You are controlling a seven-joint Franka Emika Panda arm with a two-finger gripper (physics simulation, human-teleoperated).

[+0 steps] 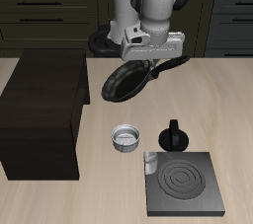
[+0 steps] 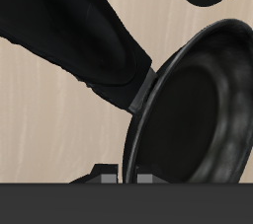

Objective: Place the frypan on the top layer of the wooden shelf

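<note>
Arm reaches down from the back of the worktop (image 1: 99,193), end effector (image 1: 150,63) clamped on the frypan (image 1: 126,80) handle — pan hangs tilted in the air, clear of the surface, beside the wooden shelf (image 1: 44,110), behind the small silver bowl (image 1: 127,138). No readable writing.

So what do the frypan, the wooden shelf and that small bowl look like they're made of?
Frypan: probably dark coated metal, matte black with a faint sheen on the inner wall in the wrist view. Wooden shelf: very dark, nearly black wood, flat matte, grain not discernible. Small bowl: likely bare metal, silvery with bright reflections.
</note>
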